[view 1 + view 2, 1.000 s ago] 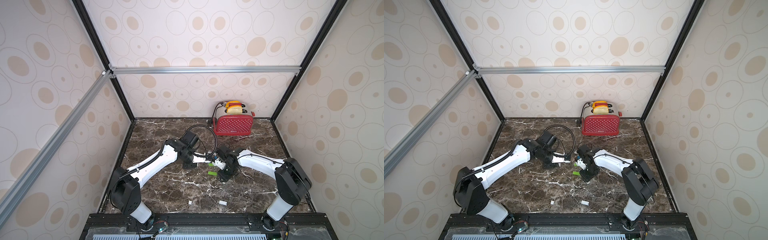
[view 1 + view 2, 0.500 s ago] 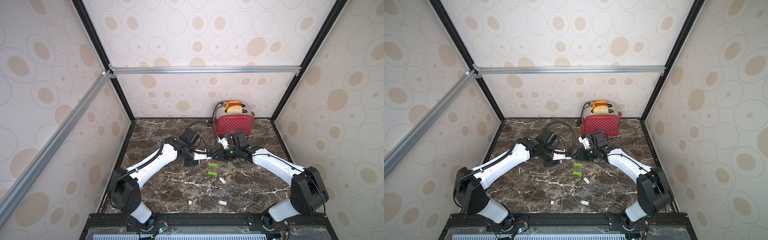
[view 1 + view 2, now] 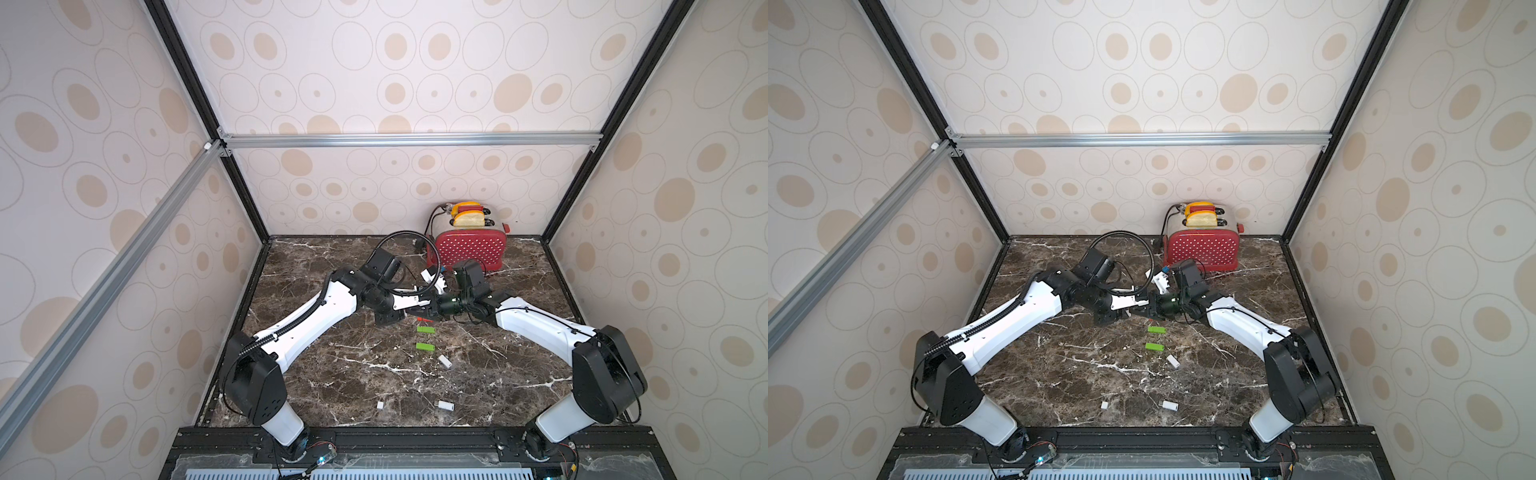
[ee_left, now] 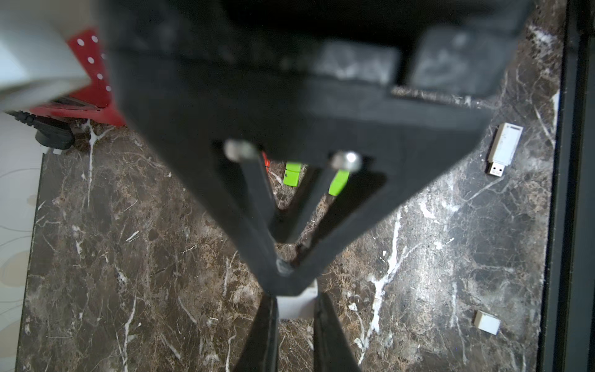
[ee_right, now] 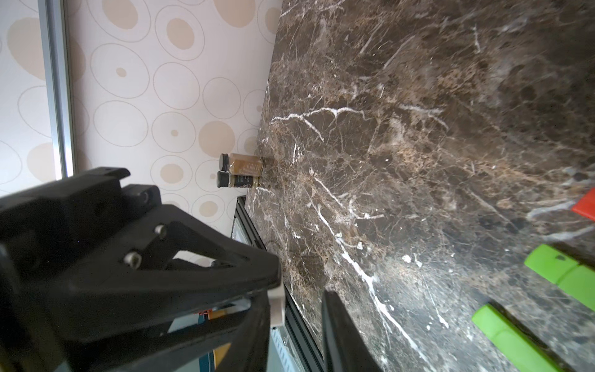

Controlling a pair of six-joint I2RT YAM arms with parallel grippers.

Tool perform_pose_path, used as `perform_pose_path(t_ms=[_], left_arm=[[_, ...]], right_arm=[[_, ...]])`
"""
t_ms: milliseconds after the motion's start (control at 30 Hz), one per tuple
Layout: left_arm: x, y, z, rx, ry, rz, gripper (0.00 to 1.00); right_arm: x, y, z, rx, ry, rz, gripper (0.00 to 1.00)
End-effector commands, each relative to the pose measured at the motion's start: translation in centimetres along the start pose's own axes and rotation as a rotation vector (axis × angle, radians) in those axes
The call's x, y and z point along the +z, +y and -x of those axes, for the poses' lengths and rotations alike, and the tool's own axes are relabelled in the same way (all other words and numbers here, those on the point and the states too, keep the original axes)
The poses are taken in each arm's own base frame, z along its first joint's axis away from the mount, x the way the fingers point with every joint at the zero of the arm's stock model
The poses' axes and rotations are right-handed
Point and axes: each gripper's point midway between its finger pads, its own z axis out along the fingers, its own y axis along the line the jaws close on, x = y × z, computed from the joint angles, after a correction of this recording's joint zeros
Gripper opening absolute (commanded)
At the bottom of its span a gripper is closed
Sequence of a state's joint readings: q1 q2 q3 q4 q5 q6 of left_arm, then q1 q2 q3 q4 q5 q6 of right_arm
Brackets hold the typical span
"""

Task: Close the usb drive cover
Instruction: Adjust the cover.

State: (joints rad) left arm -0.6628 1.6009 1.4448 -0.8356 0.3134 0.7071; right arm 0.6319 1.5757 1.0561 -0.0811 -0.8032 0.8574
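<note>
I am pinching a white usb piece (image 4: 296, 307) in the narrowed left gripper (image 4: 296, 301); drive or cover, I cannot tell. The right gripper (image 5: 297, 299) is facing it tip to tip, jaws standing apart. Both are hovering mid-surface (image 3: 332, 386), well clear of its edges. The red toaster (image 3: 469, 251) is crowding the right arm from behind. A green drive (image 3: 425, 330) is lying just in front of the grippers, with a second green drive (image 3: 425, 346) nearer me.

1 toaster (image 3: 467, 252); 2 toast slices (image 3: 467, 206) (image 3: 469, 219) in it; in front of it 2 green usb drives (image 3: 425, 330) (image 3: 425, 346), 2 white usb drives (image 3: 444, 360) (image 3: 445, 405), 1 white cap (image 3: 380, 404), 1 red piece (image 3: 422, 319); 2 spice jars (image 5: 244, 162) (image 5: 240, 180); 1 white piece (image 4: 296, 306) between left fingers (image 4: 267, 338).
</note>
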Motion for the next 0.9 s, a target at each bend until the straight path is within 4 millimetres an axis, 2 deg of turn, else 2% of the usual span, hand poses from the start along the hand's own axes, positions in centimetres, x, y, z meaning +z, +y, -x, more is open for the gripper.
perform_pose_path(t_ms=[0, 200, 867], left_arm=[[-0.6, 0.5, 1.1, -0.008, -0.028, 0.004, 0.15], [-0.7, 0.5, 1.1, -0.007, -0.029, 0.007, 0.15], [-0.8, 0.7, 1.5, 0.003, -0.036, 0.01, 0.15]], right_arm=[[0.2, 1.4, 0.8, -0.031, -0.004, 0.034, 0.3], [0.6, 1.8, 0.6, -0.042, 0.01, 0.046, 0.28], [1.7, 2.7, 0.4, -0.053, 0.048, 0.091, 0.06]])
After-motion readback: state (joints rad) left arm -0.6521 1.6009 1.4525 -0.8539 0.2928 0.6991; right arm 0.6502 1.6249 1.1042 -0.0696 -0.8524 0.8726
